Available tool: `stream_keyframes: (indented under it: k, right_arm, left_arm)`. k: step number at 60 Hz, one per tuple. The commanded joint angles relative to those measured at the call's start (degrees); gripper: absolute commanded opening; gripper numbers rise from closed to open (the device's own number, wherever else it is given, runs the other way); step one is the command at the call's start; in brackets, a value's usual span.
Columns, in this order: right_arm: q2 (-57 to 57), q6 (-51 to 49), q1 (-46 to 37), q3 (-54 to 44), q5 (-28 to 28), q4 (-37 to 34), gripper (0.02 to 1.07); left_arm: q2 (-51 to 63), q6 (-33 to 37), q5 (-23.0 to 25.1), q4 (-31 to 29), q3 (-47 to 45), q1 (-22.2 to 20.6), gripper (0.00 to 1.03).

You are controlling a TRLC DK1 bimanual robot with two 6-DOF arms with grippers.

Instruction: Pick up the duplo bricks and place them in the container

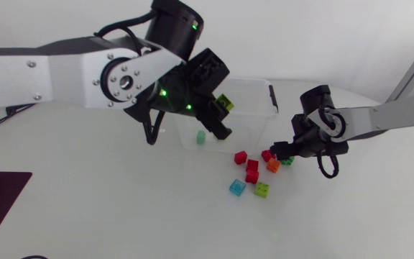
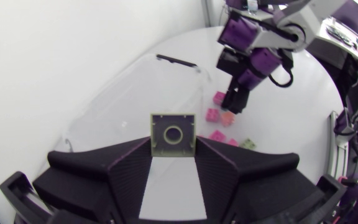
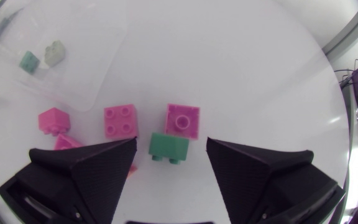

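A white table (image 1: 121, 216) carries a clear plastic container (image 1: 261, 101) near the middle of its far edge. A scatter of loose bricks (image 1: 252, 173) lies on the table just off the container's near right corner, towards the right edge. The left gripper (image 1: 218, 108) hangs over the container with its jaws closed on a yellow-green brick (image 1: 225, 102). In the left wrist view that brick (image 2: 173, 132) sits pinched at the fingertips, the container's open mouth beneath and ahead of it. A teal brick (image 1: 200, 137) already lies on the container floor. The right gripper (image 1: 282, 151) is low over the far right end of the scatter with its jaws wide. A green brick (image 3: 168, 148) lies between the fingers, and neither finger appears to touch it. By my reading two steps are in hand at once: the left arm is at the drop and the right arm is lining up a pick. Next, the left jaws need only part while the brick is inside the container's walls. The right gripper has to settle squarely over the green brick and close without catching the bricks crowded just beside it.
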Motion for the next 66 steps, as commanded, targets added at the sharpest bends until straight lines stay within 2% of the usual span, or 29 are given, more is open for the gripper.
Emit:
stream_keyframes:
  k: [1, 13, 20, 28, 32, 42, 54, 57, 58, 62, 66]
  right_arm:
    - [2.4, 2.1, 0.6, 1.7, 0.5, -1.2, 0.78]
    - [4.7, 2.8, 0.5, 3.2, 0.6, -2.2, 0.61]
    - [5.4, 3.2, 0.3, 3.4, 0.6, -2.7, 0.60]
    - [5.6, 3.1, 0.1, 3.4, 0.6, -3.2, 0.49]
    - [5.4, 3.1, 0.1, 3.3, 0.6, -3.4, 0.38]
    - [3.8, 2.9, -0.1, 2.5, 0.7, -3.8, 0.37]
    - [-3.2, 0.9, -1.5, 1.5, 0.8, -6.2, 0.36]
    - [-6.1, 0.2, -2.1, 1.5, 0.7, -7.8, 0.36]
    - [-6.7, 0.1, -2.3, 1.6, 0.7, -8.0, 0.36]
    - [-10.2, -0.8, -3.0, 2.1, 0.7, -9.3, 0.36]
    - [-13.2, -1.6, -3.3, 3.4, 0.6, -10.9, 0.36]
  left_arm:
    - [0.0, -2.0, -0.3, 3.2, 0.7, 2.0, 0.43]
    - [1.4, -3.3, -0.3, 10.0, 1.8, 4.8, 0.43]
    - [4.3, -3.5, -0.3, 11.7, 4.1, 5.7, 0.43]
    - [6.9, -3.8, -0.3, 13.0, 5.7, 6.2, 0.43]
    - [9.0, -3.9, -0.3, 13.3, 7.1, 6.4, 0.43]
    - [13.4, -4.2, -0.3, 13.6, 9.8, 6.7, 0.45]
    - [19.5, -4.8, -0.3, 10.5, 16.2, 7.5, 0.47]
    - [20.9, -5.2, -0.3, 8.5, 18.1, 7.7, 0.53]
    - [21.1, -5.3, -0.3, 8.1, 18.4, 7.8, 0.63]
    - [20.7, -5.2, -0.3, 6.8, 18.7, 7.8, 0.88]
    - [19.1, -5.1, -0.3, 5.1, 18.7, 7.9, 0.96]
